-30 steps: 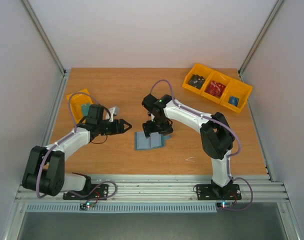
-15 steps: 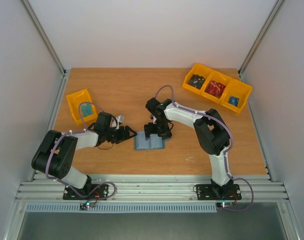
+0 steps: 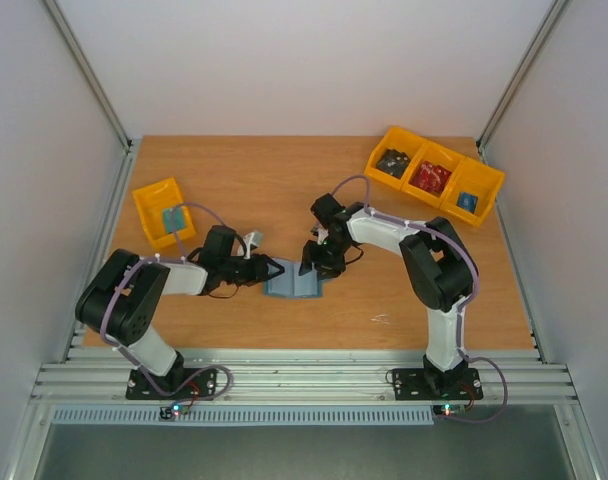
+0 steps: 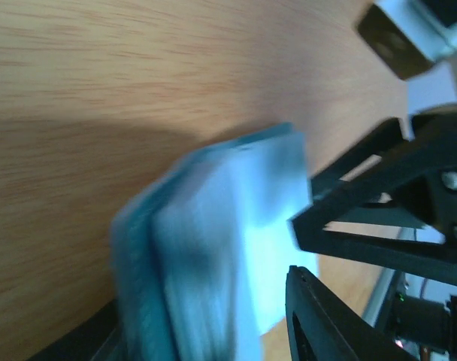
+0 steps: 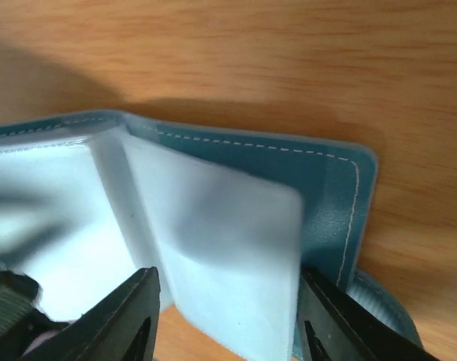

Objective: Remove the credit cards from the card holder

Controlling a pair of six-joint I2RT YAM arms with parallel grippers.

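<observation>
Far left, single yellow bin (image 3: 147, 195) with a small teal item (image 3: 172, 218) inside, too small to identify. Left arm (image 3: 164, 280) lies low across the table (image 3: 244, 170); left gripper (image 3: 274, 270) is at the left edge of the card holder (image 3: 292, 286). In the left wrist view the holder is a motion-blurred teal and pale-blue slab between that gripper's dark fingers, with the lower-left finger mostly cut off. Can't tell whether it's clamped or only bracketed. The holder lies open on the table near centre, between the two grippers. Right gripper (image 3: 314, 265) is down on its right half. The right wrist view has its fingers (image 5: 138, 316) partly apart, astride a frosted pale sleeve leaf whose edges reach both fingers (pinching or just flanking, can't tell). Credit cards can't be made out; sleeves are cloudy and the left side is blurred. Far right, a row of yellow bins (image 3: 492, 188) holds black, red and blue bits, details too small.
</observation>
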